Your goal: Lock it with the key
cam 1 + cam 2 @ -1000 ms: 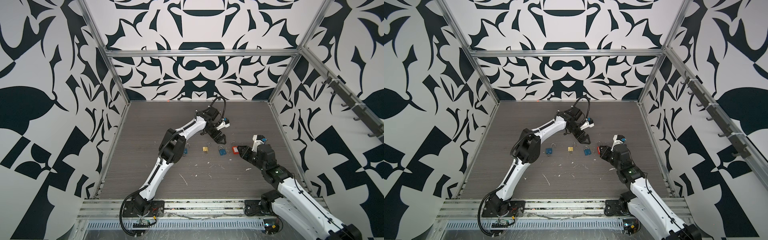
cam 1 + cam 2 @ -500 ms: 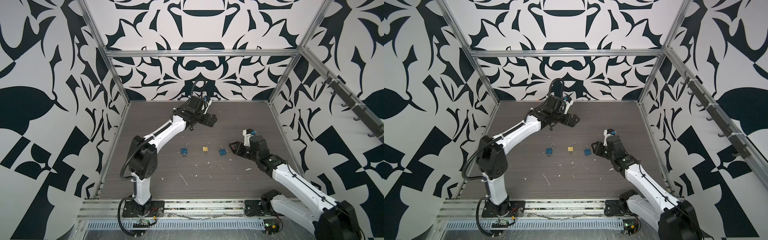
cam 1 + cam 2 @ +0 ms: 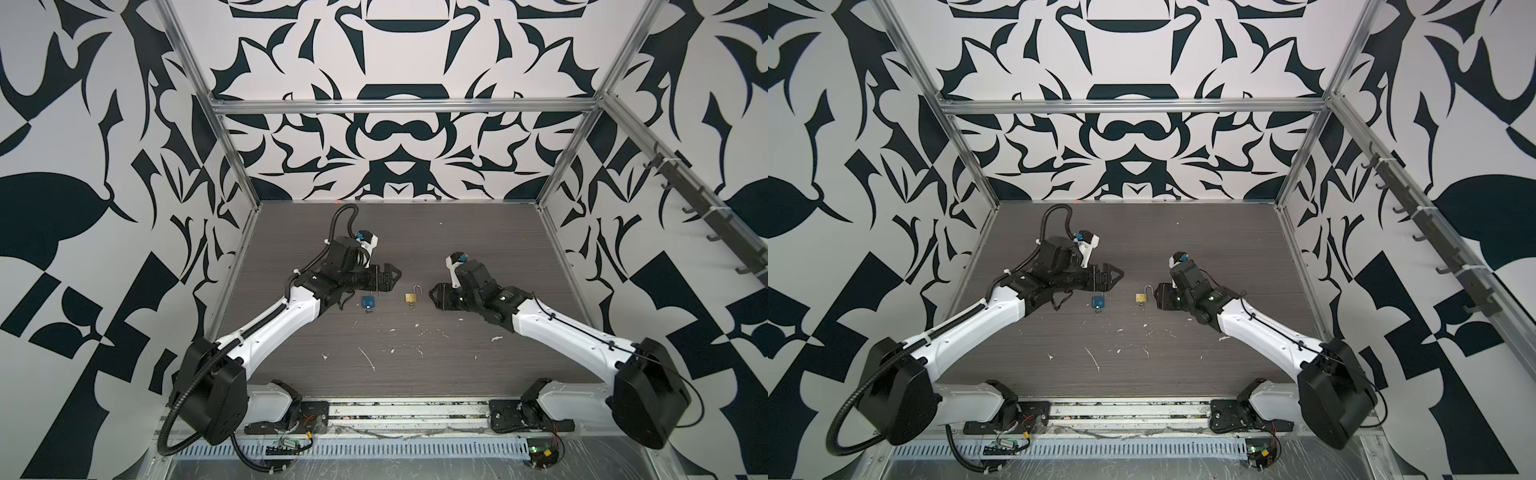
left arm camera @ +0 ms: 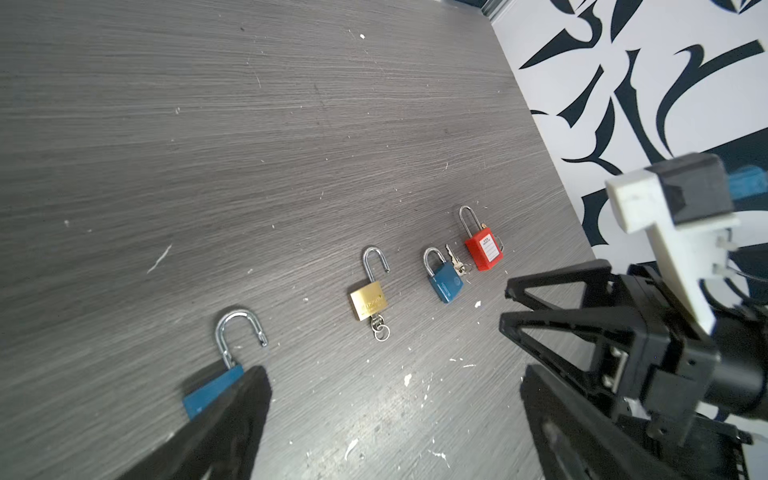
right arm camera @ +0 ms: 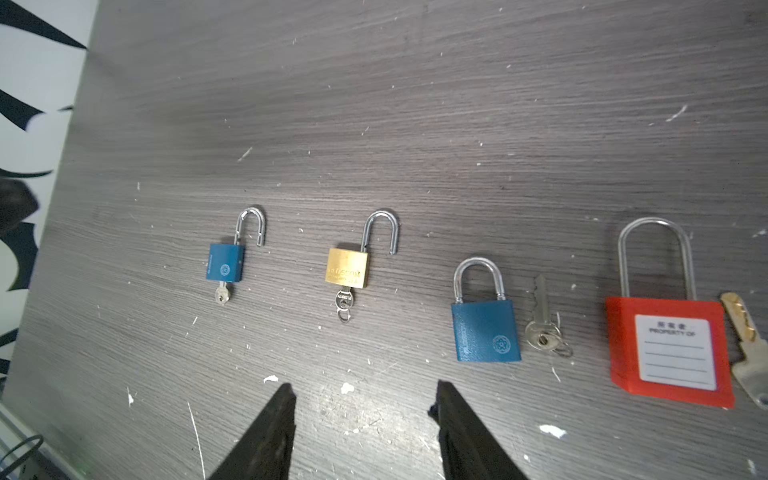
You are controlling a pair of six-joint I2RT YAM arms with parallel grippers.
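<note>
Listing from my remote desk four padlocks lying flat in one row on the bench (image 5: 415, 104); small blue padlock (image 5: 225, 268), shackle swung open, short key (image 5: 222, 296) seated in its base; brass padlock (image 5: 347, 268), shackle open, ringed key (image 5: 343, 301) in its base; larger blue padlock (image 5: 485, 330), shackle shut, loose silver key (image 5: 541, 320) just beside it; red padlock (image 5: 669, 349), white label, shackle shut, gold key (image 5: 744, 345) just beside it; right tool (image 5: 365, 386) released, jaws apart, nothing between them, near the brass padlock; left tool (image 4: 392, 374) released wide and empty, one finger (image 4: 232, 415) hiding part of the small blue padlock in the left wrist view; white flecks (image 3: 368, 359) scattered on the bench.
</note>
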